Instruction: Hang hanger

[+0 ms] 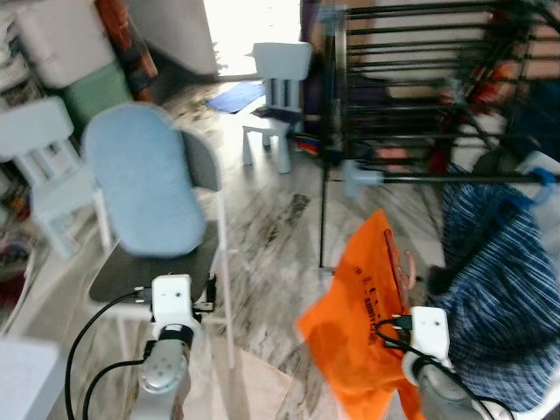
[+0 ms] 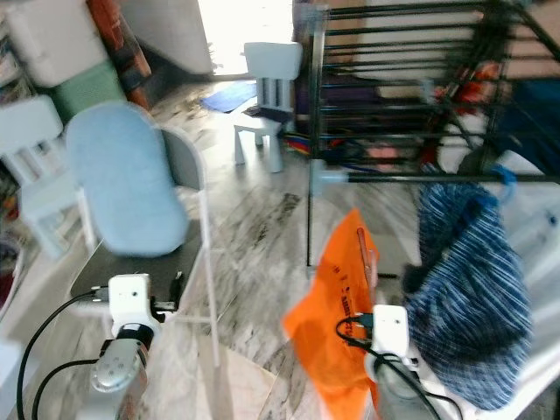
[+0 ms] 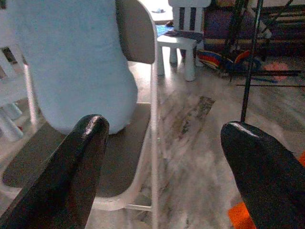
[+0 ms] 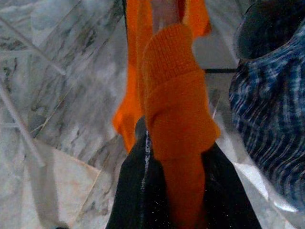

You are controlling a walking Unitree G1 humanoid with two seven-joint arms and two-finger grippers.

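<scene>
Grey marbled floor [image 1: 271, 227] runs back to a bright doorway, past a white chair [image 1: 162, 219] with a blue cushion [image 1: 144, 179] and a black drying rack [image 1: 420, 96]. The right gripper [image 4: 174, 191] is clamped on an orange garment [image 1: 367, 306] on its hanger [image 1: 404, 267]; its dark print is unreadable. The left gripper [image 3: 167, 171] is spread wide, holding nothing.

Grey marble-look floor [image 1: 271, 227], white folding chair [image 1: 157, 219], small stool [image 1: 276, 83], bright doorway [image 1: 249, 26]
</scene>
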